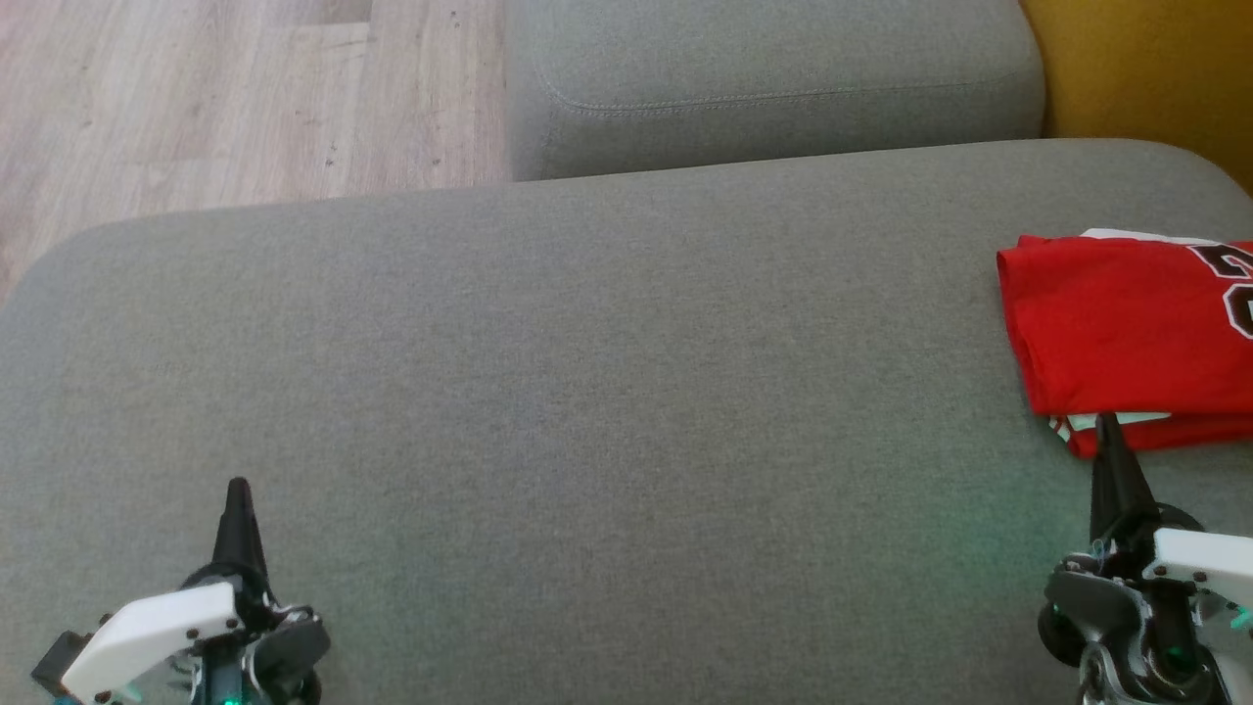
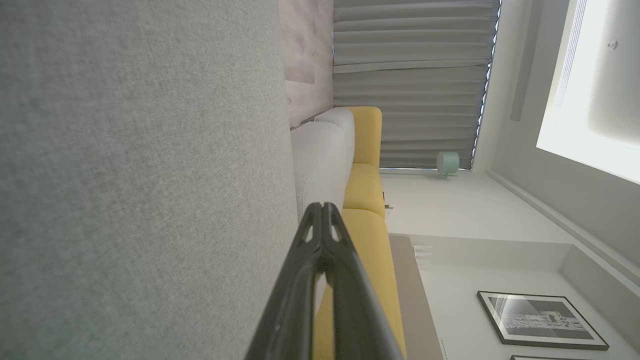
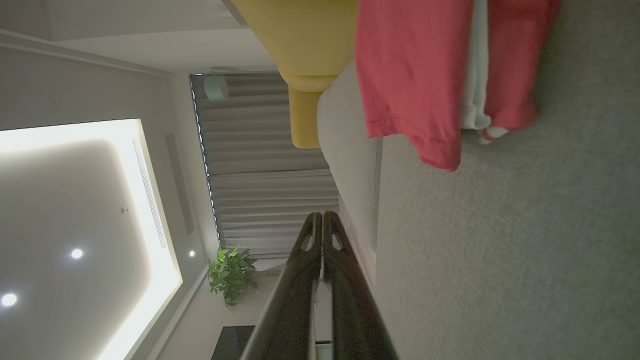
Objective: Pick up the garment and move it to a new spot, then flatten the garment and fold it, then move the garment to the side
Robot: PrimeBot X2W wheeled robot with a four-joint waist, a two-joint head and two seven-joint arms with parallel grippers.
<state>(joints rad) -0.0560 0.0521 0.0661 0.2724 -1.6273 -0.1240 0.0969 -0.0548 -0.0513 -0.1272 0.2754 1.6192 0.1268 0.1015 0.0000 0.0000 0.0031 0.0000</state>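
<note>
A broad grey sofa seat cushion [image 1: 587, 392] takes up most of the head view and serves as the work surface. At the lower left of the frame the left jaws are pressed together to a single dark point, holding nothing, over bare fabric. At the lower right the right jaws are closed the same way and empty. Their tip meets the near edge of the red jersey [image 1: 1116, 333] in the head view, though the right wrist view shows a strip of bare cushion between the tip and the cloth.

The jersey lies folded in a compact stack at the right edge of the frame, with white trim showing between the layers and part of a printed number on top. It runs out of the picture, so I cannot tell how close it sits to the cushion's right rim.

Folded and set off to one side, it suggests the last step is done or nearly so. Any further nudge would call for the right jaws to part and take the near hem. Otherwise both arms need only draw back.

The middle and left of the cushion give open room. Beyond it are a second grey cushion [image 1: 764, 88], the wood floor [image 1: 196, 98] at the upper left and yellow upholstery [image 1: 1155, 69] at the upper right.
</note>
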